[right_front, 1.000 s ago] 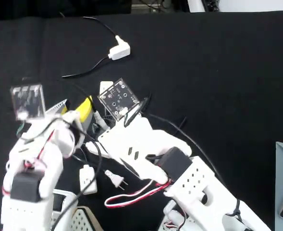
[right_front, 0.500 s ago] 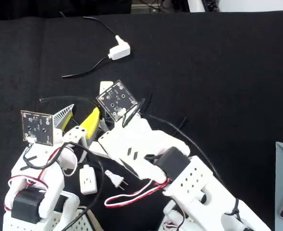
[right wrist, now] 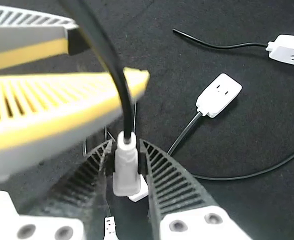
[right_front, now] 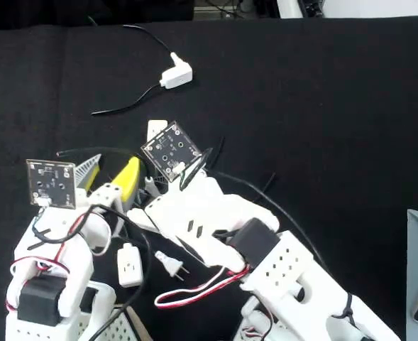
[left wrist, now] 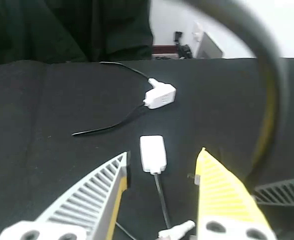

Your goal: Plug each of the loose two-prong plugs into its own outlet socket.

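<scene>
Step in hand: plug transfer. Right hand (right wrist: 126,148) grips a plug (right wrist: 126,172); left hand (left wrist: 162,154) is open. Next: align prongs, probably with the socket (right_front: 155,129) at 12 o'clock.

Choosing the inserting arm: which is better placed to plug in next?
Right. Its gripper is shut on a white plug with black cord, with a white plastic outlet socket nearby. The left gripper is open, empty.
</scene>
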Controlling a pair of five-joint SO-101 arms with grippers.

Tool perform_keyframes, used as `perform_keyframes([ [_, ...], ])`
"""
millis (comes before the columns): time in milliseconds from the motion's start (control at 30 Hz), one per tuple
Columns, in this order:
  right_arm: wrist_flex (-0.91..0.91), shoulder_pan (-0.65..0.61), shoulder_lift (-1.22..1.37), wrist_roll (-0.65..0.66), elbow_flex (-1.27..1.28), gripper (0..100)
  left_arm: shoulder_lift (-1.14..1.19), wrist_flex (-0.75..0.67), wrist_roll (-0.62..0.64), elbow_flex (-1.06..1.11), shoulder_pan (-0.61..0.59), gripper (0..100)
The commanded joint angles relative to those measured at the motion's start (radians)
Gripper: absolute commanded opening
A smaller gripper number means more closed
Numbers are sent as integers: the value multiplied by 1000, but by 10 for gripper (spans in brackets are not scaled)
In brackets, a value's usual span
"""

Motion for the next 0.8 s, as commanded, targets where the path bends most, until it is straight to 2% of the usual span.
perform_keyframes([
  [0,-12,-9,-24,-6,-5,11,-6,5,-69,-8,96,228],
  [100,-11,-9,-25,-5,-1,11,-6,21,-130,-8,151,228],
  [333,-12,-6,-28,0,16,11,-6,31,-172,-7,130,228],
  [567,11,5,-27,-2,25,11,2,26,-135,-8,-65,228],
  [767,15,135,-24,-2,27,11,9,66,-141,-5,-160,228],
])
